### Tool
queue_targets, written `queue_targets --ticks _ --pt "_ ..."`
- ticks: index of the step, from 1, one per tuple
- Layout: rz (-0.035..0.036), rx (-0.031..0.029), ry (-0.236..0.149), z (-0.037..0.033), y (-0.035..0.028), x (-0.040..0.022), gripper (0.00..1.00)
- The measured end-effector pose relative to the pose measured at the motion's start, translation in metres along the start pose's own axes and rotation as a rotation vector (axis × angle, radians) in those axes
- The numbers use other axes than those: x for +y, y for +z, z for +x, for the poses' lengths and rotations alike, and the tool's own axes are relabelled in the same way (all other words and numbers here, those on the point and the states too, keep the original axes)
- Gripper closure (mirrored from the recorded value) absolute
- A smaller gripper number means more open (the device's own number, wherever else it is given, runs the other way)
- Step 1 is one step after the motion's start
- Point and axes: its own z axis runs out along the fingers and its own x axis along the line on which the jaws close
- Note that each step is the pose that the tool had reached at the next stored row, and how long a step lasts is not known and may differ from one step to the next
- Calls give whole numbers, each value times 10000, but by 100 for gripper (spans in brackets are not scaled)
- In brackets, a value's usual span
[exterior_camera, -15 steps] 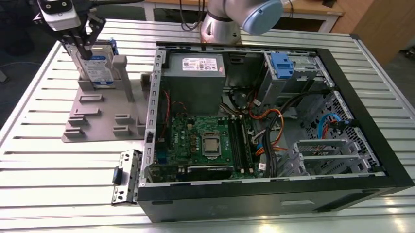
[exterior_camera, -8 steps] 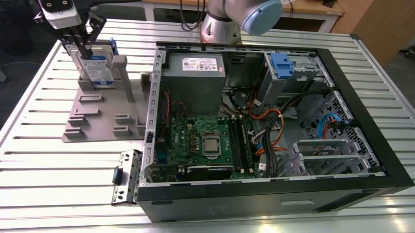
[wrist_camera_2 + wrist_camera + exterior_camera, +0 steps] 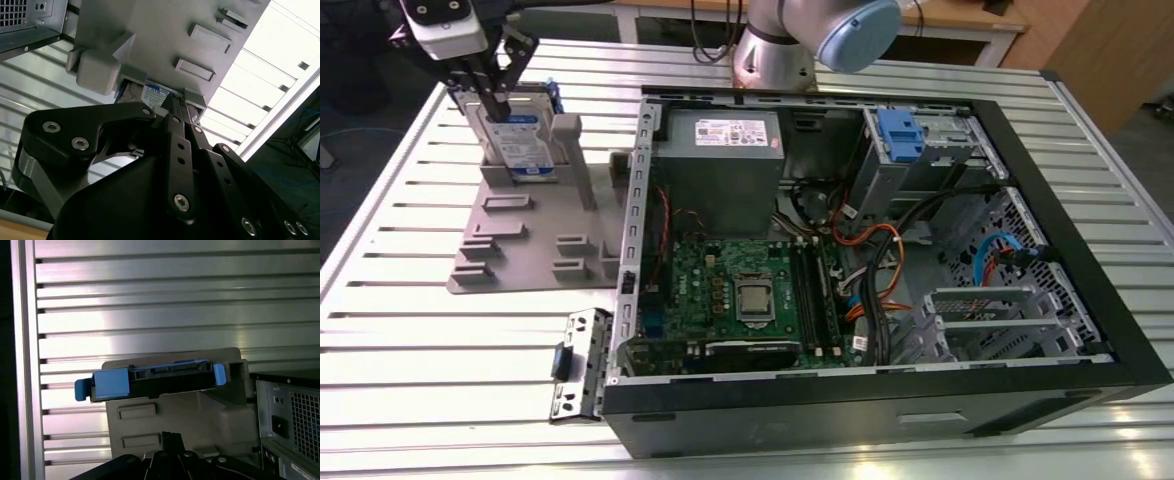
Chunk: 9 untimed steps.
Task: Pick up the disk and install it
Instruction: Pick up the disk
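Disk (image 3: 523, 140), a flat rectangular silver hard drive with a white-and-blue label, framed by a bright blue plastic caddy, stands upright on its edge in a slot at the far end of a pale grey moulded plastic holder (image 3: 520, 225). The holder lies flat on the slatted aluminium table (image 3: 400, 350), just beside the big open black tower computer case (image 3: 854, 410), on the exterior view's left of it.

The black 2-finger gripper (image 3: 494, 100) hangs straight above the disk and reaches down in front of its labelled face. In the second wrist view the gripper (image 3: 182, 112) is drawn narrow, its 2 slim fingers (image 3: 174, 125) nearly parallel, both of them in front of the labelled face of the disk (image 3: 155, 93), so it isn't pinched on the drive. The bottom of the disk sits in the holder (image 3: 150, 30).

In the first wrist view the disk (image 3: 160, 377) shows edge-on, a dark strip with blue caddy ends, resting across the grey holder (image 3: 170, 415), with the table's slats behind it.

Inside the case lie a large grey power supply box with a white label (image 3: 716, 170), a green motherboard (image 3: 734, 290) below it, and a blue plastic drive bracket (image 3: 897, 130) at the far corner on the exterior view's right. A loose perforated metal bracket with a blue tab (image 3: 583, 365) lies on the table near the case's near corner. The arm's grey base joint with its light blue cap (image 3: 861, 30) stands behind the case.
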Motion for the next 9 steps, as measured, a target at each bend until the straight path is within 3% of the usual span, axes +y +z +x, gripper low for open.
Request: queue_targets --ticks 9 --pt "-17 14 -622 0 0 0 90"
